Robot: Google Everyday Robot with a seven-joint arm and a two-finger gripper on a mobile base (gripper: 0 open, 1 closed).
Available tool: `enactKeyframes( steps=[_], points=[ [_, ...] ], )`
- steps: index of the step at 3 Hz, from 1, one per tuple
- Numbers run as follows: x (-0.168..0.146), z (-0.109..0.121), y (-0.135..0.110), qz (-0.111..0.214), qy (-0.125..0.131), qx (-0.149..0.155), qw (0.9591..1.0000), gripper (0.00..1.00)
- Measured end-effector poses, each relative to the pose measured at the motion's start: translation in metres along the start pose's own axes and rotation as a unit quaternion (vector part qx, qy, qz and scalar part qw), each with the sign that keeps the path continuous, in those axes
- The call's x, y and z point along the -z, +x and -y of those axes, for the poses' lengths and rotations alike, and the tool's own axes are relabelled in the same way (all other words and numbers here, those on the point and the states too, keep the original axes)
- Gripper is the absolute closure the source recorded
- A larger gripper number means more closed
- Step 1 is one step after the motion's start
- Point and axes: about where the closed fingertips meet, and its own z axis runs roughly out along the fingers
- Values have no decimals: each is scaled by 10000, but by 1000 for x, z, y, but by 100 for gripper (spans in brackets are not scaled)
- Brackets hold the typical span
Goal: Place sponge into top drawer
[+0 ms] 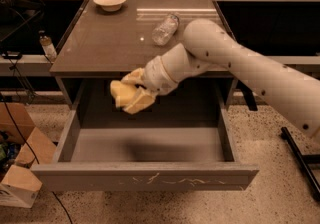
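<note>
The top drawer (145, 178) is pulled open below the brown table; its grey front panel carries pale scratches and its floor (150, 144) is bare. My gripper (131, 95) hangs in the air over the left rear part of the open drawer, just in front of the table's front edge. It is shut on the yellow sponge (121, 94), which sticks out to the left between the pale yellow fingers (141, 102). The sponge is well above the drawer floor and casts a shadow on it.
On the table top (100, 43) stand a pale bowl (110, 0) at the back left and a clear plastic bottle (165, 29) lying near the middle. Cardboard boxes (20, 173) and cables sit on the floor at left. A small bottle (47, 46) stands on a side ledge.
</note>
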Motion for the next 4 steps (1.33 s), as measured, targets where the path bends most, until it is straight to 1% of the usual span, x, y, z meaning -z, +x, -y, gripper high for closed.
enactKeyframes(
  steps=[1,2,3,4],
  points=[
    [-11,-64,32,-29,-269,-358,9990,100],
    [-34,-92,62,-77,-350,-700,9969,82],
    [-51,-80,87,-189,77,-1088,9939,58],
    [-62,-63,98,-208,625,-1290,9895,35]
  ],
)
